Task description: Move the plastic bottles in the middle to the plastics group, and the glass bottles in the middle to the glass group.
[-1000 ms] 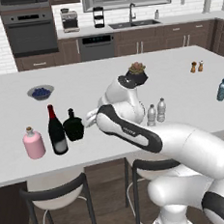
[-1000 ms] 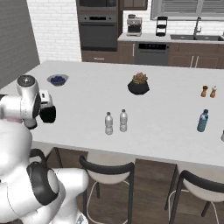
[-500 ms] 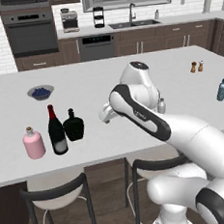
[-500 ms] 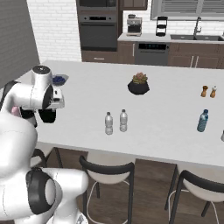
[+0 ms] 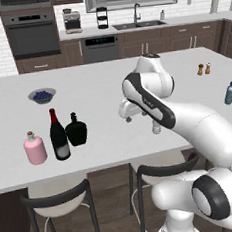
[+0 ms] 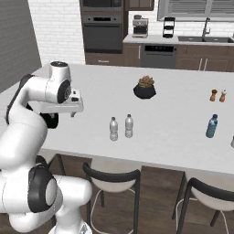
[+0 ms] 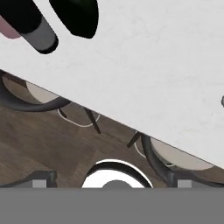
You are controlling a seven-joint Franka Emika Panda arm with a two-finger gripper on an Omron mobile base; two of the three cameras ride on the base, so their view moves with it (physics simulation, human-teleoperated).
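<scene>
The wine bottle point(image 5: 58, 136) stands straight up near the counter's point(image 5: 100, 84) front edge, red neck on top. The gripper point(image 5: 129, 111) is wide open, holding nothing. From the right, two small clear bottles point(image 6: 121, 127) show.

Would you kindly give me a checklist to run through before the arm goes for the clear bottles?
1. Gripper open and empty: ok.
2. Wine bottle standing with the pink bottle and black flask: ok.
3. Clear bottles upright and unobstructed mid-counter: ok.
4. Clear bottles beside the blue bottle: not ok, not yet moved.
5. Bare counter next to the blue bottle: ok.
6. Gripper lined up over the clear bottles: not ok; the hand view faces the counter edge and stools.
</scene>
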